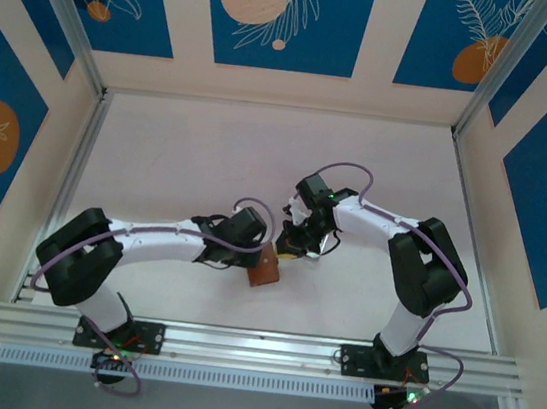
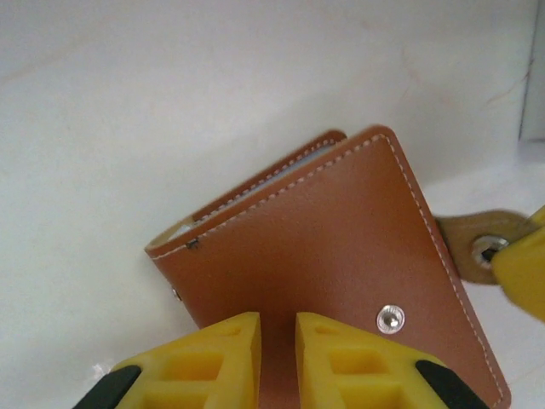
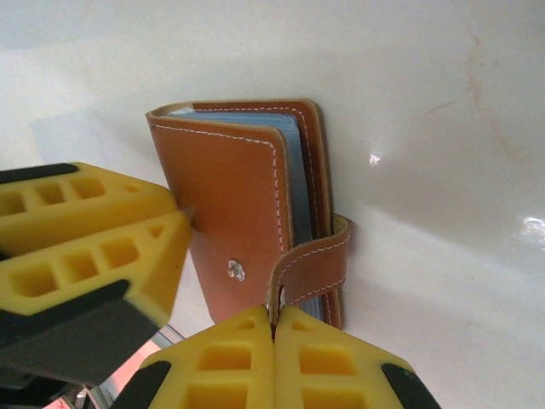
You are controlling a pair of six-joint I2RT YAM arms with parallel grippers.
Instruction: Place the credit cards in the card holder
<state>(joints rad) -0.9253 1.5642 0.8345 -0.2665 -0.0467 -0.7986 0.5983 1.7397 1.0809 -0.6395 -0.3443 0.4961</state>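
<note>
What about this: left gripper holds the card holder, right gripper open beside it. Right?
Wrong on the right gripper: it is shut on the strap of the card holder, per the right wrist view. The left gripper does not hold it.

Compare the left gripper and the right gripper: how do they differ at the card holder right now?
The left gripper is at the card holder's brown cover but does not grip it, while the right gripper pinches its thin strap. The left gripper's jaws stand slightly apart with nothing between them; the right gripper's jaws are pressed almost together. Both are yellow at the tips, but only the right one holds the card holder.
</note>
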